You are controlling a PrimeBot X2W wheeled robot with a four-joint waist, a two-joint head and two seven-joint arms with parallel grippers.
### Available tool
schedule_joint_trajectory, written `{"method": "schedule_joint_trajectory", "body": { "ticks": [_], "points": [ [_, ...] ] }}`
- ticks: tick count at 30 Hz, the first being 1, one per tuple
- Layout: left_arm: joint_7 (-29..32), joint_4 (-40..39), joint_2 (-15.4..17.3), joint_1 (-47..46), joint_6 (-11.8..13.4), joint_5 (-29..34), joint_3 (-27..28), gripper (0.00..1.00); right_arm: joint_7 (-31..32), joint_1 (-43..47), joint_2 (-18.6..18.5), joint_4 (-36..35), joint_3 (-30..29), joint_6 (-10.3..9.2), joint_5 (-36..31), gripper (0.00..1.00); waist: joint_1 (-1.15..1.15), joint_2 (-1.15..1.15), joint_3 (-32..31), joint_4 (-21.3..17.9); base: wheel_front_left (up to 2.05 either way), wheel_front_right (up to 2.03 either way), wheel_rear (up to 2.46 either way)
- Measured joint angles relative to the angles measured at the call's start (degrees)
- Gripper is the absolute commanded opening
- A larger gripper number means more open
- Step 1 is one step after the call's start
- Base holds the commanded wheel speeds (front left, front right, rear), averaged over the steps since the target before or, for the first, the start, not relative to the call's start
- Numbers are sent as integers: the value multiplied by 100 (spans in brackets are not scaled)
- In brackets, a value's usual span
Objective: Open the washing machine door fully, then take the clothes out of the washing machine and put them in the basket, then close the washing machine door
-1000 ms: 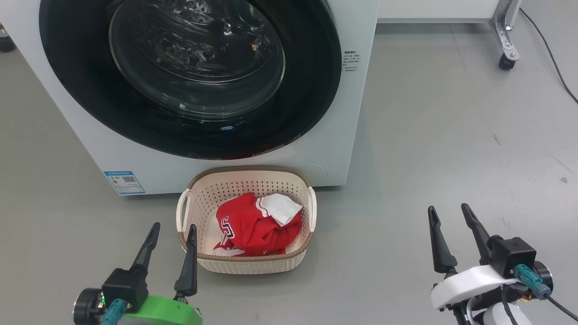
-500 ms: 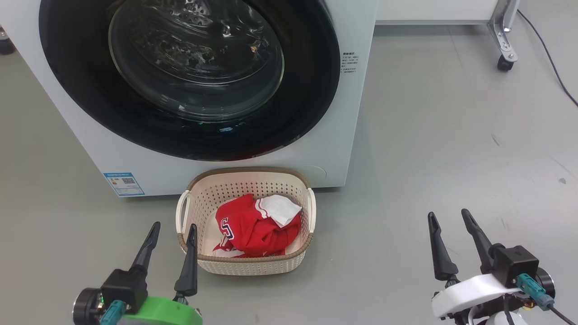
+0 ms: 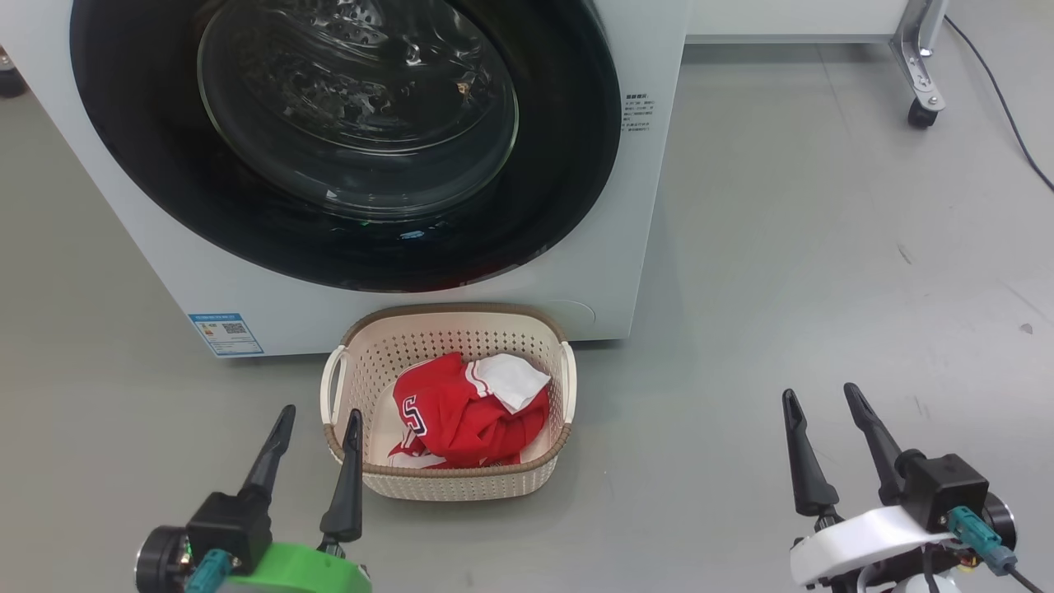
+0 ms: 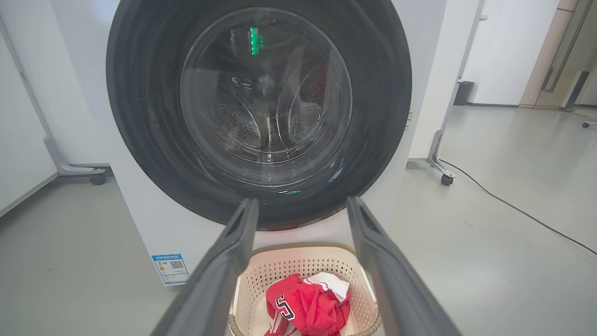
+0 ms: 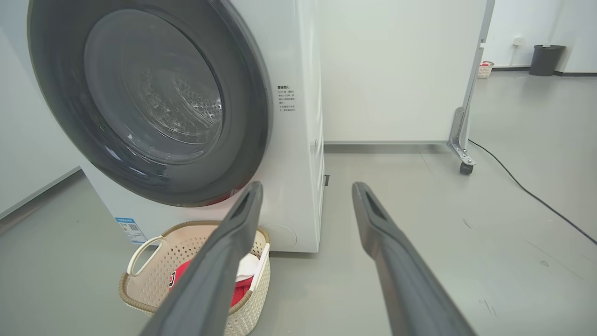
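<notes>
Grey smooth floor (image 3: pixel 823 247) stretches wide to the right of the big white front-loading washing machine (image 3: pixel 650 206), as far as a metal frame leg on a caster (image 3: pixel 920 114) and a thin black cable (image 3: pixel 1000 99) at the far right. The large round door with a glossy black rim and domed glass centre (image 3: pixel 560 165) lies shut flat against the machine's front, facing the robot; through the glass the steel drum shows. A small blue label sticker (image 3: pixel 226 333) sits at the machine's lower left corner.

Just in front of the machine, below the door's lowest edge, stands the small cream perforated plastic basket with a brown woven-look rim (image 3: pixel 461 486). It is upright, mouth up, its two handles pointing left and right. The crumpled red and white jersey clothes (image 3: pixel 461 420) lie inside it, a white piece on top toward the far right.

The left pincer (image 3: pixel 319 413) hangs open and holds nothing, fingers pointing toward the machine; its right fingertip overlaps the basket's near left rim, and contact cannot be told. The right pincer (image 3: pixel 818 392) is likewise spread and bare, well apart to the basket's right, over open floor.
</notes>
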Motion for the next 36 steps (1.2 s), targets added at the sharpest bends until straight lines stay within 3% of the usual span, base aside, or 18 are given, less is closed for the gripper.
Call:
{"method": "schedule_joint_trajectory", "body": {
  "ticks": [1, 11, 36],
  "points": [
    [4, -4, 0, 4, 1, 0, -7, 0, 0, 15, -3, -11, 0, 0, 0, 0, 0, 0, 6, 0, 0, 0, 0],
    [5, 264, -58, 168, -16, -200, -30, 0, 8, 177, 100, 265, 30, 16, 171, 0, 0, 0, 1, -9, 0, 0, 0],
    [461, 267, -93, 162, -219, -2123, 397, 0, 477, 133, 169, 259, -353, 187, 2199, 0, 0, 0, -49, -65, 0, 0, 0]
  ]
}}
